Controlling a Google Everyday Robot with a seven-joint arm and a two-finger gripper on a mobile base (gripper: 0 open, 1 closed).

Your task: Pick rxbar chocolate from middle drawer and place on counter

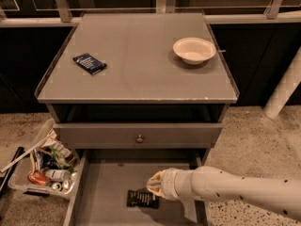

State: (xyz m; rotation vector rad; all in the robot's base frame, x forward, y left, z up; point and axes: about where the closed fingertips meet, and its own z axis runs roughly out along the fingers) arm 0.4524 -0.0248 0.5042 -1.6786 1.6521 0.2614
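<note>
Hand point(153, 186) at rxbar chocolate point(141, 199) in middle drawer point(106, 187)

The gripper point(154, 186) over the rxbar chocolate point(140, 199) hides its upper right corner.

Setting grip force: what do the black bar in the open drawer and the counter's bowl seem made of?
The rxbar chocolate: likely thin plastic film, black with printed white lettering. The bowl: smooth cream, ceramic or plastic; unclear. The gripper is at the bar's right end in the middle drawer.
</note>
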